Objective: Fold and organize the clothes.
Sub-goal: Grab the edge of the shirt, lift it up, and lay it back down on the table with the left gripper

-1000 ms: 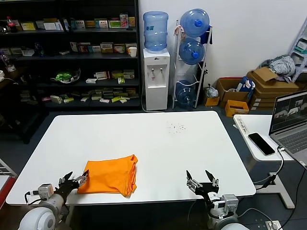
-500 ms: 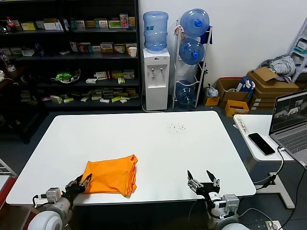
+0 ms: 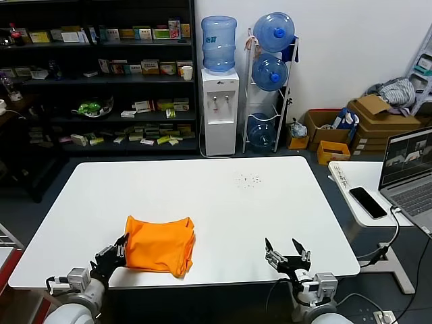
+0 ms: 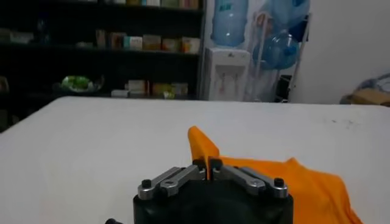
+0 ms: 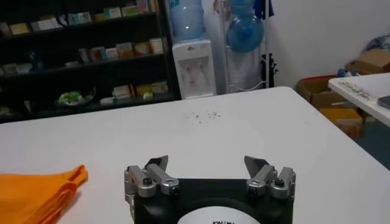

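Left gripper (image 3: 122, 247): low at the near left edge of the white table (image 3: 223, 196), fingers pinched together on a raised corner of the orange T-shirt (image 3: 160, 244). In the left wrist view the two fingertips meet at the gripper (image 4: 207, 164), with a peak of the T-shirt (image 4: 268, 182) standing up between and just behind them.

Right gripper (image 3: 287, 253): at the near right edge of the table, jaws spread wide, nothing between them. In the right wrist view the gripper (image 5: 208, 163) shows both fingers well apart over bare table (image 5: 201, 131), with the T-shirt (image 5: 36, 192) off to one side.

Orange T-shirt: folded into a compact, roughly square bundle, lying on the near left part of the table, well apart from the right gripper.

Surroundings: water dispenser (image 3: 219, 108) with a blue bottle behind the table; dark shelving (image 3: 94, 74) beside it; laptop (image 3: 408, 172) and phone (image 3: 368, 202) on a side table at the right.
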Controlling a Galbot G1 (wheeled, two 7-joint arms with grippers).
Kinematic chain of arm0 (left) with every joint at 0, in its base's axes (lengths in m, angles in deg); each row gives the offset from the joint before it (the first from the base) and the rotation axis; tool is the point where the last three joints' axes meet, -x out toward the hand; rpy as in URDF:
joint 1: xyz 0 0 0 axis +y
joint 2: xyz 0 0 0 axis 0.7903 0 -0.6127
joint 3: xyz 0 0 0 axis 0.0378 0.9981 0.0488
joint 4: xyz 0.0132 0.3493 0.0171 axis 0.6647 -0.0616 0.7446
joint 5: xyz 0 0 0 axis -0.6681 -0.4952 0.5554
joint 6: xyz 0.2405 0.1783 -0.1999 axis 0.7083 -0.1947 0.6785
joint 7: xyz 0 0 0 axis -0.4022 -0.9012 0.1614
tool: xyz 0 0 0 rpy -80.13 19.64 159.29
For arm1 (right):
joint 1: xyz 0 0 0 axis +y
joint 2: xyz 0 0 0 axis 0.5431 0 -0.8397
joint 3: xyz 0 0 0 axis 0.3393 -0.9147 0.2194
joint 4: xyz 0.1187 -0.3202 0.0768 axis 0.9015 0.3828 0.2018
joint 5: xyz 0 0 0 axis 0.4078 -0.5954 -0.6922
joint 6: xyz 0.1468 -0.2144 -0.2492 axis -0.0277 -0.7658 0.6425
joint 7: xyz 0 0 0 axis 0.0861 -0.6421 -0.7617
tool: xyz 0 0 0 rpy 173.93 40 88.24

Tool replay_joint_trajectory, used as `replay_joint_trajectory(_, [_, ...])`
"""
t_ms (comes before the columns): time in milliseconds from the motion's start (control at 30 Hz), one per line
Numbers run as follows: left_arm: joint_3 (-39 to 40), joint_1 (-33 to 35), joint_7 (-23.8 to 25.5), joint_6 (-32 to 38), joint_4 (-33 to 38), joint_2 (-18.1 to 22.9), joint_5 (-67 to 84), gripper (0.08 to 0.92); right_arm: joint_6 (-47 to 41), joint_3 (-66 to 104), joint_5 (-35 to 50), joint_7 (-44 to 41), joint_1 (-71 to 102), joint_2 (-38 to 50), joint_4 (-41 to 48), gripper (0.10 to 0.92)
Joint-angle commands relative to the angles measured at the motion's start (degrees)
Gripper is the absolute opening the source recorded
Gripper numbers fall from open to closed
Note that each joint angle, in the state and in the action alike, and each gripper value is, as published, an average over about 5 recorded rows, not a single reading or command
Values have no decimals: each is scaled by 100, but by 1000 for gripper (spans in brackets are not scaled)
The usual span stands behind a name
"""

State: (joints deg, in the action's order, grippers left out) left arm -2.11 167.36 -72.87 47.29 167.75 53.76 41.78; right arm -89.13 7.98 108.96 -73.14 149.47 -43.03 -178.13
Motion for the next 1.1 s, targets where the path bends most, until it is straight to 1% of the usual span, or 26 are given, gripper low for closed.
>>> replay_joint_trajectory(33, [-719,511,-454,-404,1473,-412,-1152,116,21,-93,36,15,-144,6,32,823])
replay_joint_trajectory(167, [-1624,498,-379,-606,877,-1061,-1023,116,41,-198,77,24,-259,16,53,823])
replay_joint_trajectory(267, [-2225,491,-266,-681,195,-1587,-917,116,62,-279,105,23,-336,29,84,823])
replay_joint_trajectory(367, [-2635,520,-177,-639,-581,-1917,-981,116,75,-357,129,22,-412,28,131,823])
replay_joint_trajectory(433, [-2838,550,-155,-573,-1000,-2006,-1081,116,81,-405,141,22,-458,21,160,823])
replay_joint_trajectory(500, [-2987,605,-154,-518,-1202,-2000,-1167,116,85,-440,146,23,-495,13,183,823])
replay_joint_trajectory(567, [-3028,711,-188,-513,-1089,-1903,-1166,116,83,-458,148,24,-516,11,197,823])
replay_joint_trajectory(633, [-2879,865,-254,-508,-705,-1741,-1001,116,80,-460,143,29,-516,10,200,823])
replay_joint_trajectory(700, [-2543,981,-343,-516,-114,-1532,-548,116,78,-440,130,36,-493,7,194,823])
replay_joint_trajectory(767, [-2033,962,-526,-616,552,-1319,217,116,76,-396,108,45,-444,-4,184,823])
replay_joint_trajectory(833, [-1196,740,-824,-841,1125,-1120,1037,116,78,-321,68,51,-361,-27,166,823])
replay_joint_trajectory(900, [-250,359,-1137,-1063,1519,-919,1611,116,75,-215,25,58,-259,-67,137,823])
replay_joint_trajectory(1000, [1252,-464,-1541,-1249,1685,-450,2252,116,66,-7,-43,70,-73,-162,67,823])
replay_joint_trajectory(1033, [1731,-746,-1677,-1289,1628,-250,2430,116,65,59,-69,75,-5,-197,42,823])
replay_joint_trajectory(1100, [2398,-1221,-1874,-1327,1385,147,2606,116,64,165,-117,78,116,-261,-12,823])
